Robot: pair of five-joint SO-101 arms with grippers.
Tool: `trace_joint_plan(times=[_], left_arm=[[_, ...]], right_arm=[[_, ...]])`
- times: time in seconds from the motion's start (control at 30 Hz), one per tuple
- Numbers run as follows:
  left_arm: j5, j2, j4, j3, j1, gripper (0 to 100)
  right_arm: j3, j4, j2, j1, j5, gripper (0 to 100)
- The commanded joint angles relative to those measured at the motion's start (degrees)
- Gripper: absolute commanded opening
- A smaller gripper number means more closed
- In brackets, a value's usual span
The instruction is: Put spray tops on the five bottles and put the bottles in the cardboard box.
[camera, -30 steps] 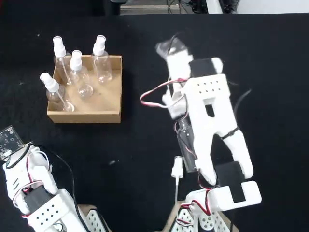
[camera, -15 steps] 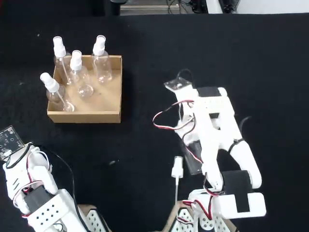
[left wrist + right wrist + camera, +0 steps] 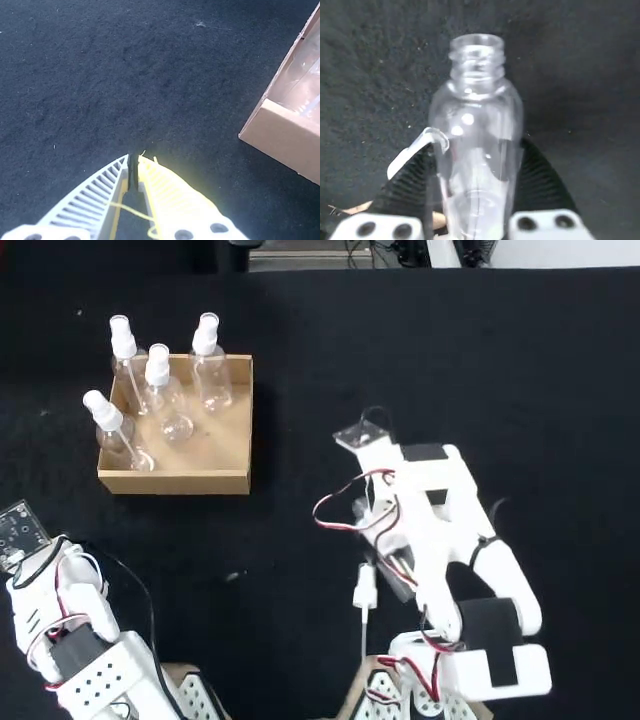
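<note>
A clear bottle (image 3: 476,130) with a bare threaded neck sits between the fingers of my right gripper (image 3: 475,150), which is shut on its body. From above, the right gripper (image 3: 385,550) holds the bottle (image 3: 398,570) low over the black table, right beside a white spray top (image 3: 366,586) lying loose with its tube pointing at the near edge. The cardboard box (image 3: 225,455) at the far left holds several capped bottles (image 3: 160,380). My left gripper (image 3: 133,162) is shut on nothing over bare cloth, near a box corner (image 3: 280,132).
The left arm (image 3: 60,625) rests at the near left corner. The right arm's base (image 3: 470,660) stands at the near edge. A black cloth (image 3: 500,360) covers the table, with open room at the far right and between the box and the right arm.
The right arm has drawn back toward the near edge and come down, closing on the bottle next to the loose spray top. The left arm has stayed put.
</note>
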Motion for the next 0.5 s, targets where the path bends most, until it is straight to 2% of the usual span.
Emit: trace_joint_plan(times=[0.0, 0.1, 0.2, 0.3, 0.47], left_arm=[[-0.53, -0.97, 1.14, 1.19, 0.57, 3], [-0.53, -0.97, 1.23, 1.19, 0.57, 3], [-0.62, -0.97, 1.32, 1.19, 0.13, 3], [-0.62, -0.97, 2.90, 1.27, -0.04, 3], [-0.62, -0.97, 3.69, 1.27, -0.04, 3]], right_arm=[[-11.21, 7.30, -5.85, -0.97, -2.20, 1.2], [-18.95, 11.87, -8.84, -3.25, -8.79, 1.1], [-19.65, 11.34, -9.98, -10.73, -17.49, 1.5], [-15.25, 7.12, -8.57, -21.01, -26.02, 1.5], [-8.40, -2.02, -5.85, -33.23, -30.86, 1.5]])
